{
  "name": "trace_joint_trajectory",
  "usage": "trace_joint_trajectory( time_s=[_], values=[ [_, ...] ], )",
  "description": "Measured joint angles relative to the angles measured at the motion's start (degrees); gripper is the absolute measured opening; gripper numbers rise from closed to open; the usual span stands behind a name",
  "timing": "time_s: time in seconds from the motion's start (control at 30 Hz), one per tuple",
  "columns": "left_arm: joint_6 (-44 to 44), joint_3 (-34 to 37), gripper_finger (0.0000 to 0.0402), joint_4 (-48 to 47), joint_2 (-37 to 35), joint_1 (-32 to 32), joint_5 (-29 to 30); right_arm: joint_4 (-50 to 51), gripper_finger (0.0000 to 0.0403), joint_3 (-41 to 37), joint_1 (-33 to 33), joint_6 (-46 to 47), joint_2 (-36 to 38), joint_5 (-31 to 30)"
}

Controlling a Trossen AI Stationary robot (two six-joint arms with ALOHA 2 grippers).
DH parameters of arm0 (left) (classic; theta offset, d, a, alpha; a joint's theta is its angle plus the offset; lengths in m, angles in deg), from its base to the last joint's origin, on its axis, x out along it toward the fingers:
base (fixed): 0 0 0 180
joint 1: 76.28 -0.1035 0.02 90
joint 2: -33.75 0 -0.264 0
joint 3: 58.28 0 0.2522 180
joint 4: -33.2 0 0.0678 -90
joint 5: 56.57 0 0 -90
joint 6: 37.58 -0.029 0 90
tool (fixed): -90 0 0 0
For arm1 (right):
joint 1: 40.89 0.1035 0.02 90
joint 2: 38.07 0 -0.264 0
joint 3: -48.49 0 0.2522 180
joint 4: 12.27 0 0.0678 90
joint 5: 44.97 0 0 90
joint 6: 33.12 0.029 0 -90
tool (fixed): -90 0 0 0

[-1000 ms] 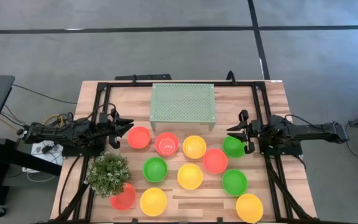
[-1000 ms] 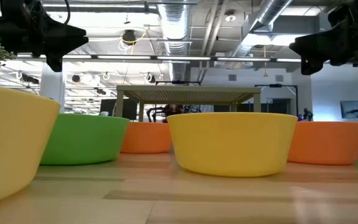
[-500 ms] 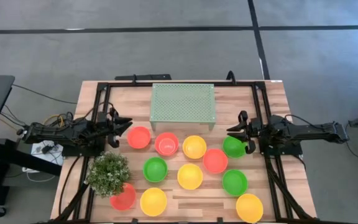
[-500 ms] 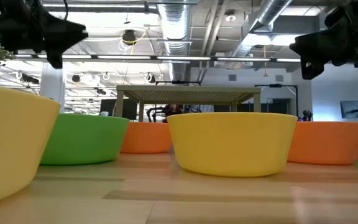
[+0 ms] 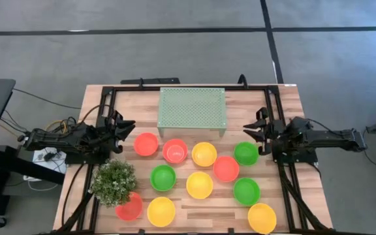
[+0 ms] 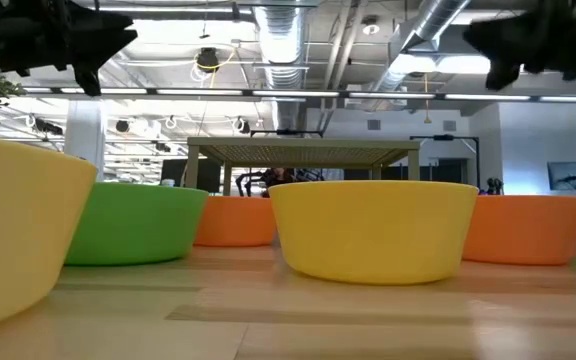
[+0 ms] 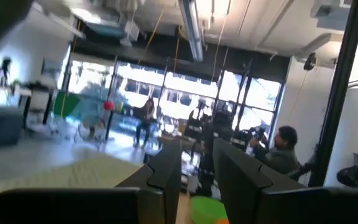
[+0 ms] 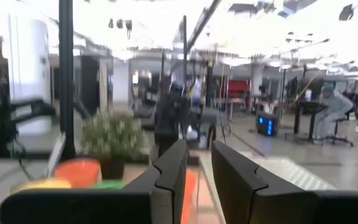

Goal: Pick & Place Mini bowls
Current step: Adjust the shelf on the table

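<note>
Currently, both claws hang above the counter point(image 5: 286, 104) with nothing held. The left claw point(image 5: 125, 128) sits off the rack's left front corner, just beside the nearest red bowl point(image 5: 145, 144); its fingers stand parted by a narrow gap in the left wrist view. The right claw point(image 5: 253, 128) sits off the rack's right front corner, over the far edge of a green bowl point(image 5: 245, 153); its fingers show a similar narrow gap in the right wrist view.

Hazards:
- The mini bowls point(image 5: 201, 173) lie packed in front of the perforated rack point(image 5: 192, 108), several rims touching or nearly so. A descent onto one rim could likely nudge its neighbours or tip a bowl.
- The narrow opening may not straddle a bowl wall cleanly; a pad landing on the rim would probably flip the light bowl.
- The plant point(image 5: 113, 181) overhangs a red bowl point(image 5: 130, 207) at the front left, so a reach there risks snagging foliage.

Task items: eleven shallow round bowls are visible in red, yellow and green, all upright and empty. Whether any are stacked cannot be confirmed from above.
</note>
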State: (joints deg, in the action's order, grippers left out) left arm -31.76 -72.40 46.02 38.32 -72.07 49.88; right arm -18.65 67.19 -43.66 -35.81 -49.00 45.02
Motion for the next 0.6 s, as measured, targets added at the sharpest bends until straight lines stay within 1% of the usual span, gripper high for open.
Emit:
trace_joint_trajectory(
  time_s=[0.07,0.13,0.17,0.23,0.33,0.4,0.47,0.53,0.6],
  values=[
    [-2.26,0.0,0.0094,4.63,0.68,-0.08,-1.75,0.27,0.0072,1.48,0.08,0.15,-1.43,0.02],
    [-5.0,-1.12,0.009,8.59,2.31,-0.07,-5.99,-1.41,0.0072,3.39,0.03,1.02,-4.62,0.0],
    [-6.35,-2.47,0.0086,9.0,3.4,-0.07,-8.55,-3.04,0.0072,4.22,-0.03,2.07,-6.71,-0.02],
    [-8.3,-6.0,0.0074,9.29,6.75,-0.05,-11.25,-5.01,0.0072,6.38,0.05,3.56,-11.99,0.23],
    [-10.68,-11.44,0.0056,7.68,14.69,-0.07,-11.09,-5.19,0.0072,10.71,0.85,4.12,-21.96,0.95],
    [-12.19,-15.53,0.0049,4.96,20.92,-0.05,-9.89,-4.49,0.0072,14.26,1.49,4.2,-29.36,1.45],
    [-12.97,-19.1,0.0049,1.73,26.72,-0.07,-7.7,0.42,0.0072,18.93,2.31,4.21,-35.76,2.03],
    [-13.62,-21.86,0.0057,-1.21,31.92,-0.09,-6.13,9.96,0.0072,23.95,2.98,3.05,-40.78,2.77],
    [-14.84,-22.94,0.0071,-2.56,36.16,-0.09,-5.57,17.44,0.0072,28.4,3.72,3.0,-45.83,2.72]
  ],
)
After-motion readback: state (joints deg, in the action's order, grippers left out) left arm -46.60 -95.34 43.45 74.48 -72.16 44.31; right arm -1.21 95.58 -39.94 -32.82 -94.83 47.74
